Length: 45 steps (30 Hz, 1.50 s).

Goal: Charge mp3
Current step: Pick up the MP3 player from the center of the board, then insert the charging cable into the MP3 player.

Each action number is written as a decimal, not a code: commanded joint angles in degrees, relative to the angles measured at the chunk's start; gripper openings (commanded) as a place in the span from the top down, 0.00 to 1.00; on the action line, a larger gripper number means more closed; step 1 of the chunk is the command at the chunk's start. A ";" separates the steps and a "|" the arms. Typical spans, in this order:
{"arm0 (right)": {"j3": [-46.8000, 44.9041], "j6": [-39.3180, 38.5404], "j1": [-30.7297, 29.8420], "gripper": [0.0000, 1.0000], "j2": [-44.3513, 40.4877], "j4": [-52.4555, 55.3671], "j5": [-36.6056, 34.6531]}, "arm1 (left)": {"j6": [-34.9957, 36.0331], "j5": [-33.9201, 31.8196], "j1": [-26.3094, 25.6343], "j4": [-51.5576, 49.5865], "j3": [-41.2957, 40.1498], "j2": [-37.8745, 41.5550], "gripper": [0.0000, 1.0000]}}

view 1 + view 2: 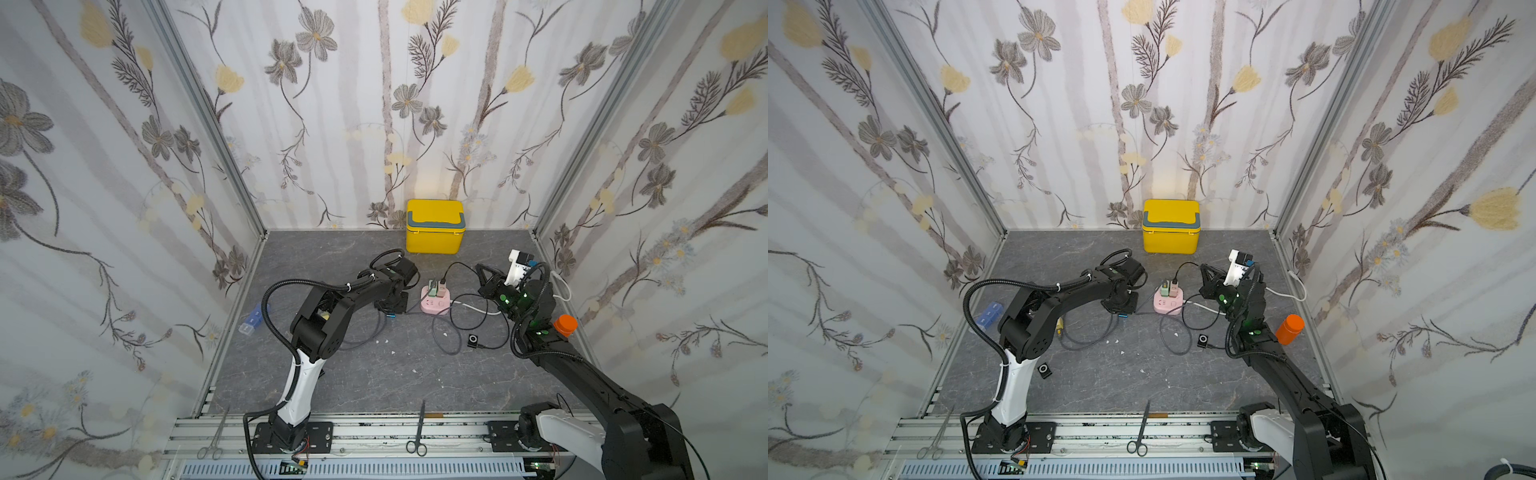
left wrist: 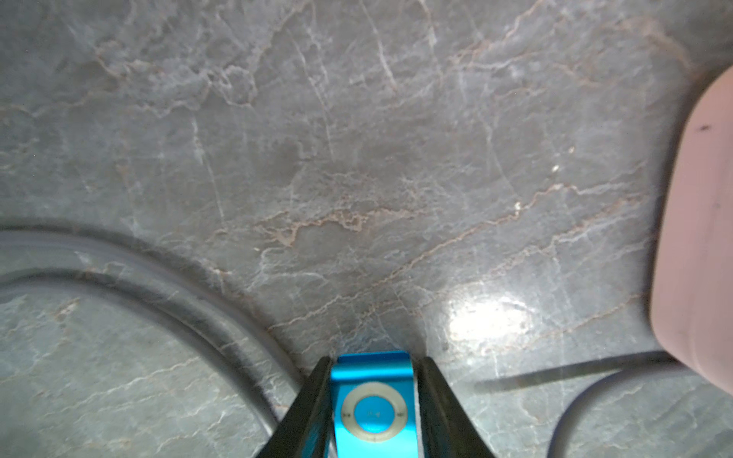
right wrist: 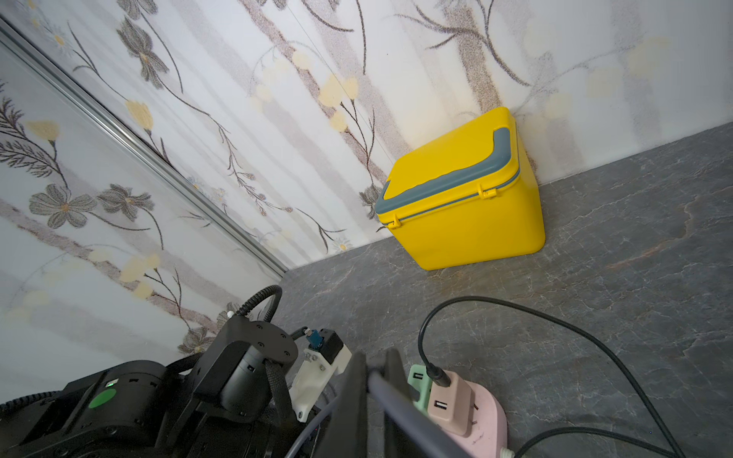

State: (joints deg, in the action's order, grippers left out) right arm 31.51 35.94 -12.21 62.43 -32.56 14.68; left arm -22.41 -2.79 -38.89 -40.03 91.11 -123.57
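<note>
Where the left gripper (image 2: 375, 360) comes down to the grey marble tabletop (image 2: 357, 158), the blue mp3 player (image 2: 375, 412) sits between its fingers. The control wheel is showing and one finger lies against each side, so the player is pinched. Cannot tell if it rests on the surface. In a top view it lies just beside the pink power strip (image 1: 435, 302). Right gripper (image 3: 376, 357): pressed together on a grey cable (image 3: 400, 412), near the strip.

Black-and-white arms (image 1: 353, 297) — corrugated black cables (image 1: 264, 307)
</note>
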 commanded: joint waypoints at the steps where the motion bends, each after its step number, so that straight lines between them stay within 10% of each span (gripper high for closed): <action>1: -0.20 -0.44 0.07 1.00 -0.58 -0.66 0.08 | 1.38 3.11 -0.25 -5.82 -1.41 -0.95 0.70; 14: 0.99 -5.79 -9.62 1.00 -3.21 2.45 -1.73 | -1.18 8.55 1.44 3.54 -1.91 14.54 0.89; 26: -1.81 -8.06 -31.51 1.00 -6.21 -7.43 -18.38 | -13.58 25.94 5.78 31.31 -25.08 44.11 0.89; 45: 5.01 -7.48 -39.52 1.00 4.68 -9.22 -19.08 | -15.82 28.80 6.21 36.16 -31.56 51.14 0.90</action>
State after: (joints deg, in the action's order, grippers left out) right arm 35.73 28.01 -51.62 66.46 -38.35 -3.99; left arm -37.58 25.39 -32.75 -6.39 59.96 -72.90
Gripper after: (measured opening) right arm 0.054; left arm 0.286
